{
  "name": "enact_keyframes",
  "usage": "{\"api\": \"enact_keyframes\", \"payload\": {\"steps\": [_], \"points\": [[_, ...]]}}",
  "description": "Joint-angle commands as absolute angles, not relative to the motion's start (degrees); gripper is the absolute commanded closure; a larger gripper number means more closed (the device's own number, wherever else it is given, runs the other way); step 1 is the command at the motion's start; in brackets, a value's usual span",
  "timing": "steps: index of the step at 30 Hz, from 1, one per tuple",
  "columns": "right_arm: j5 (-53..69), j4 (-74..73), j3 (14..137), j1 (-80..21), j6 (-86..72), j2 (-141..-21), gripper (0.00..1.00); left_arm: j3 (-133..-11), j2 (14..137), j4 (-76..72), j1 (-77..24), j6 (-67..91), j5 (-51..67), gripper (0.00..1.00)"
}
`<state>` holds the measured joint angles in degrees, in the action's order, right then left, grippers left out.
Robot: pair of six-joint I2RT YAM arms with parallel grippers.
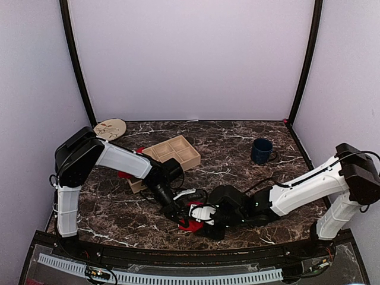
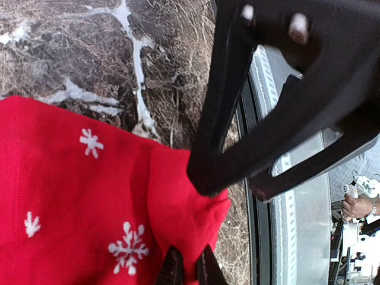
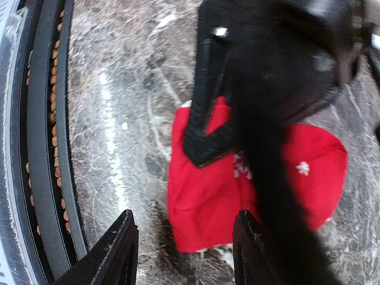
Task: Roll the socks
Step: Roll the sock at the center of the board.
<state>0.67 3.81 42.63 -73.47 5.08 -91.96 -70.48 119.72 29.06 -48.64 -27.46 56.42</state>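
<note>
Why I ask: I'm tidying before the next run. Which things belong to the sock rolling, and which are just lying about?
Job: red sock, left fingers pinching it, right fingers open at its edge.
Lying about: wooden tray, blue mug, wooden disc.

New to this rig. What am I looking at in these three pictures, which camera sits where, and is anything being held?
Two robot arms, the left arm and the right arm, are bolted at the near edge of a marble table. The wide picture comes from a fixed camera above and behind them. The other two come from a camera on each wrist, looking past that arm's own fingers. On the table are a compartmented wooden tray, a round wooden disc, a dark blue mug and a red sock with white snowflakes. The left gripper is shut, pinching the sock's edge. The right gripper is open, facing the sock and holding nothing.
</note>
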Motion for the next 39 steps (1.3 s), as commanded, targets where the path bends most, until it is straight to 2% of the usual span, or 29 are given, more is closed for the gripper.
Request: {"api": "enact_keyframes", "payload": {"steps": [1, 11, 21, 30, 31, 39], "points": [[5.6, 4.1, 44.8, -74.0, 6.7, -94.2, 0.5, -70.9, 120.7, 31.6, -48.4, -28.6, 54.7, 1.0], [4.1, 2.3, 46.7, -73.9, 7.7, -97.5, 0.61, -71.0, 120.7, 32.0, -48.4, -29.0, 55.2, 1.0], [-1.7, 1.3, 47.1, -73.6, 7.9, -99.2, 0.67, -71.0, 120.8, 32.5, -48.4, -29.4, 55.5, 1.0], [-1.5, 0.0, 46.8, -72.6, 6.6, -100.4, 0.98, -71.0, 120.5, 32.4, -48.4, -28.7, 55.1, 0.99], [-1.3, 0.0, 46.7, -72.5, 6.5, -100.3, 1.0, -70.9, 120.4, 32.0, -48.3, -28.2, 54.7, 0.97], [1.1, -0.7, 46.0, -71.0, 4.6, -99.7, 1.0, -65.2, 115.8, 21.1, -47.4, -19.2, 52.1, 0.72]]}}
